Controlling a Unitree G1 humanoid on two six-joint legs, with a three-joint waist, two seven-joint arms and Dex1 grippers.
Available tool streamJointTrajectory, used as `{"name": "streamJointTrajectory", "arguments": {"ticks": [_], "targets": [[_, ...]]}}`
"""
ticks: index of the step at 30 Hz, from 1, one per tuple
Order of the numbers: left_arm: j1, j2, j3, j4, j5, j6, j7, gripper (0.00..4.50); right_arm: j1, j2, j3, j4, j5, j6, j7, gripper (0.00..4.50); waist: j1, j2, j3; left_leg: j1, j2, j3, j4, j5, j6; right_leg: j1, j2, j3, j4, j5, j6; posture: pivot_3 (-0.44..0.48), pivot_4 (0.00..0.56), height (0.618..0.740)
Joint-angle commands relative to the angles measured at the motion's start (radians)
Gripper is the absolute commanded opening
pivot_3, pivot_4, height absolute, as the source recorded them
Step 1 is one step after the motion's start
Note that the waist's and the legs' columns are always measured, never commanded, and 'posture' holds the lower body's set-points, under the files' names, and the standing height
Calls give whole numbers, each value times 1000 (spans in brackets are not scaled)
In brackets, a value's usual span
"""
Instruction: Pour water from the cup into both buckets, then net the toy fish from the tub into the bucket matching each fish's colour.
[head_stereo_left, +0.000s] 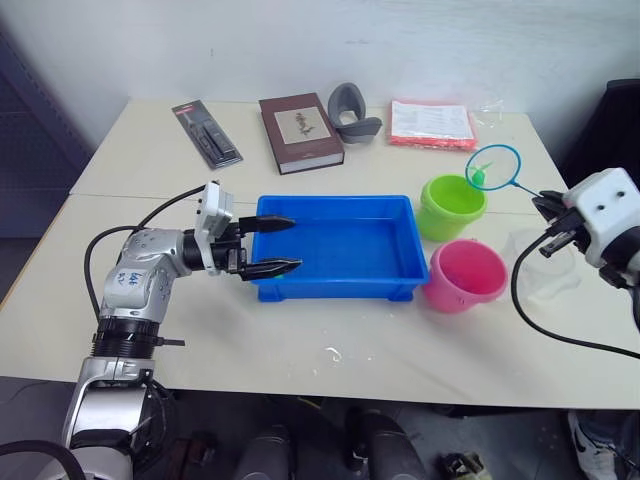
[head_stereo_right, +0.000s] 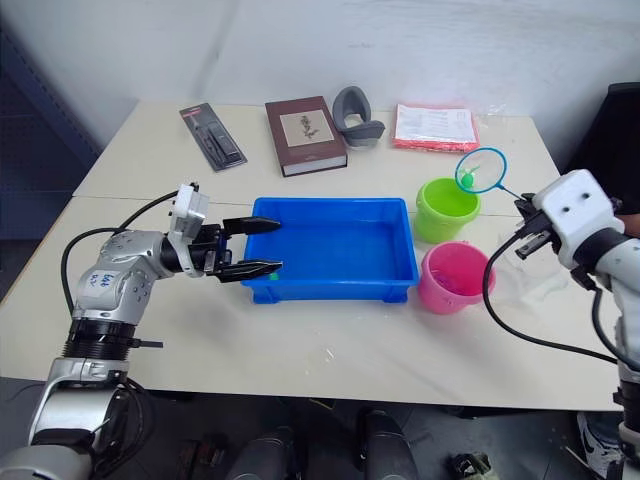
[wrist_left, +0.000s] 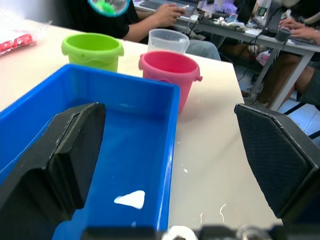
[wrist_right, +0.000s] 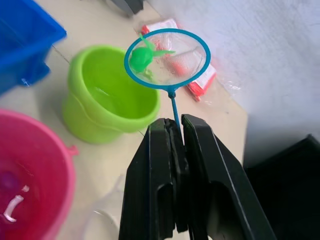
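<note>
Netting was the step in hand: the right hand (wrist_right: 176, 145) was clamped on the net (head_stereo_left: 493, 167), its blue ring held above the far edge of the lime green bucket (head_stereo_left: 452, 206) with a green toy fish (wrist_right: 141, 58) in the mesh. Its handle ran from the hand up and away toward the ring. Next, I judged, came tipping it over that bucket. The left hand (head_stereo_left: 270, 246) gaped, straddling the tub (head_stereo_left: 335, 285) wall on the desk (head_stereo_left: 300, 340)

Bright even light, soft shadows; wrist views blurred up close.
</note>
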Motion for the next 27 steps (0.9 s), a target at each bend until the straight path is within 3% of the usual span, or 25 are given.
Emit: {"name": "streamJointTrajectory", "arguments": {"ticks": [1, 9, 13, 21, 27], "targets": [[-2, -19, 10, -33, -20, 2, 23, 4447, -21, -3, 36, 59, -107, -154, -92, 0, -2, 0, 0, 0, 0, 0, 0, 0, 0, 0, 0, 0, 0, 0, 0, 0, 150, 740], [12, -71, 24, -65, -24, -4, 95, 4447, -62, -131, 230, 253, -507, -530, -356, 0, -12, 0, 0, 0, 0, 0, 0, 0, -1, 0, 0, 1, 0, 0, 0, 0, 150, 740], [24, -81, 21, -82, -29, -6, 113, 4447, -109, -173, 297, 340, -718, -569, -578, 0, -12, 1, 0, 1, 0, 1, 0, 1, -2, 0, 0, 2, 0, 0, 0, 0, 150, 740], [1, -130, 10, -79, -35, -18, 122, 4447, -215, -214, 423, 456, -846, -704, -644, 0, -13, 1, 0, 1, 1, 2, 0, 2, -4, 0, 1, 2, 0, 0, 0, 0, 150, 740], [10, -142, 10, -90, -34, -15, 126, 4447, -254, -208, 425, 524, -822, -708, -646, 0, -12, 1, 0, 0, 1, 1, 0, 2, -4, 0, 1, 1, 0, 0, 0, 0, 150, 740]]}}
